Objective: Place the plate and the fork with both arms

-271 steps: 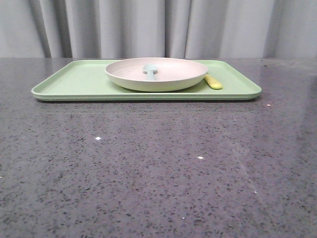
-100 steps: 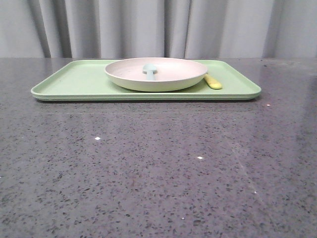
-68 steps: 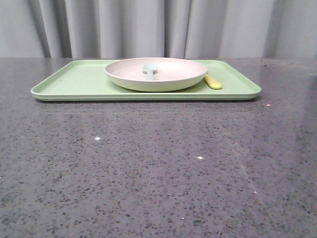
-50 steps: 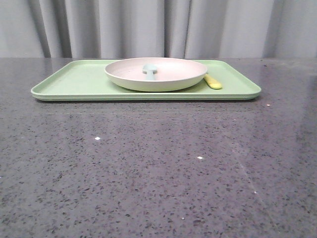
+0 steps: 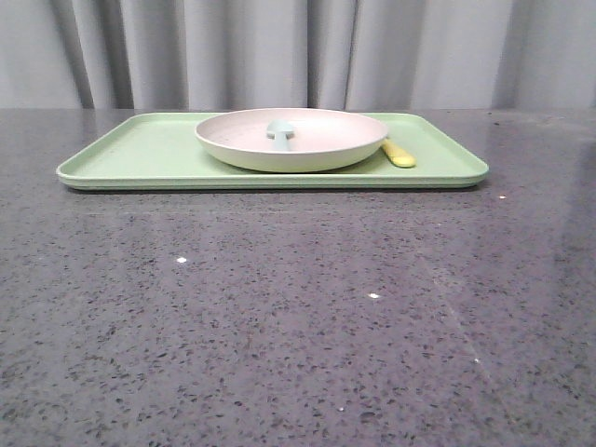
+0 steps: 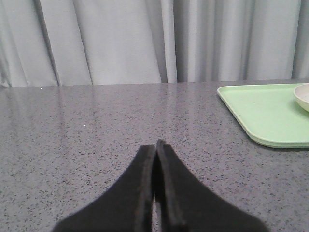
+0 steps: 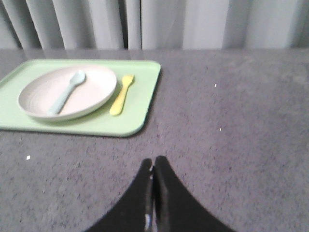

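Note:
The cream-white plate (image 5: 291,138) (image 7: 67,92) rests on a light-green tray (image 5: 140,154) (image 7: 140,108) at the far middle of the table; its edge also shows in the left wrist view (image 6: 303,96). The yellow fork (image 5: 399,154) (image 7: 121,94) lies on the tray just right of the plate. Neither gripper shows in the front view. My left gripper (image 6: 155,143) is shut on nothing, above bare table left of the tray (image 6: 265,113). My right gripper (image 7: 153,160) is shut and empty, over the table nearer than the tray's right corner.
A pale blue spoon (image 5: 279,130) (image 7: 67,89) lies inside the plate. Grey curtains (image 5: 279,51) hang behind the dark speckled table (image 5: 298,307).
The front view has shifted very slightly; plate, fork and tray keep their places on the table.

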{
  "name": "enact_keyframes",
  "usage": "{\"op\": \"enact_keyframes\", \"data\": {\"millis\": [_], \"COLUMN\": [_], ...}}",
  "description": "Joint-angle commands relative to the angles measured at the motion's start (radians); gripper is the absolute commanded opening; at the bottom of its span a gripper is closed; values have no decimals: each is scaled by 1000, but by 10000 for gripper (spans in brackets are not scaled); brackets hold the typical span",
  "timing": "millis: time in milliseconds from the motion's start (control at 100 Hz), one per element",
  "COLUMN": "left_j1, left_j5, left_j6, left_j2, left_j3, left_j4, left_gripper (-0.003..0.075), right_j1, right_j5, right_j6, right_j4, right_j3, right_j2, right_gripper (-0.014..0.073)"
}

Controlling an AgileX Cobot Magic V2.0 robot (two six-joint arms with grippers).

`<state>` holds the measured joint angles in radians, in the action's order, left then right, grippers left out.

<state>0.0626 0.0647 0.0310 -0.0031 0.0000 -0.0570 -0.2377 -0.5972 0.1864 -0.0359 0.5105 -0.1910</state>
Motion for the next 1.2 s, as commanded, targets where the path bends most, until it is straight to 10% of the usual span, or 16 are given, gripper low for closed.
{"op": "enact_keyframes", "data": {"millis": [0,720,1190], "left_j1": [2,2,2], "left_j5": [-73,-73,-71], "left_j6": [-11,-11,-11], "left_j2": [-33,-33,-31], "left_j3": [12,12,12], "left_j4": [-11,-11,-11], "left_gripper": [-20,-20,-20], "right_j1": [45,192,192], "right_j5": [221,684,647], "right_j6": [-11,-11,-11], "right_j4": [-19,-21,-21], "right_j3": [-15,-536,-532], "right_j2": [-9,223,226], "right_gripper": [-39,-39,-39]}}
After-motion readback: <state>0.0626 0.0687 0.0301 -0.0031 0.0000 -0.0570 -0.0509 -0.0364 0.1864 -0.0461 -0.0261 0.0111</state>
